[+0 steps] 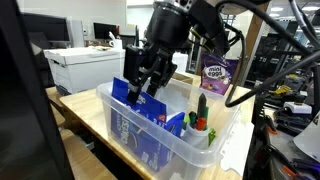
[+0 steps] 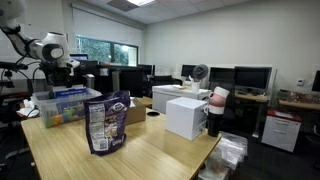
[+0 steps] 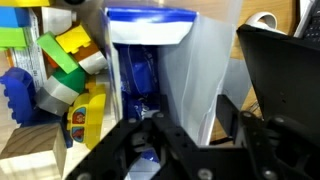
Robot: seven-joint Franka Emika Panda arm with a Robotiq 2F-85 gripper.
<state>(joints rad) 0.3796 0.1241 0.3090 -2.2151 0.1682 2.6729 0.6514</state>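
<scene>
The gripper [image 1: 148, 90] hangs inside the clear bin [image 1: 232, 122], its jaws part-way apart about the top of the upright blue packet [image 1: 138, 122] at the bin's near end; whether they pinch it I cannot tell. The wrist view shows toy blocks [image 3: 58, 62] packed just beside the packet. In an exterior view a green toy [image 1: 201, 108] stands at the bin's right end. In an exterior view the bin sits at the table's [image 2: 150, 150] far corner, with a purple bag [image 2: 107, 122] mid-table

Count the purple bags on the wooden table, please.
1. The purple bag stands upright on the table, near the clear bin; the bin may hide others.
</scene>
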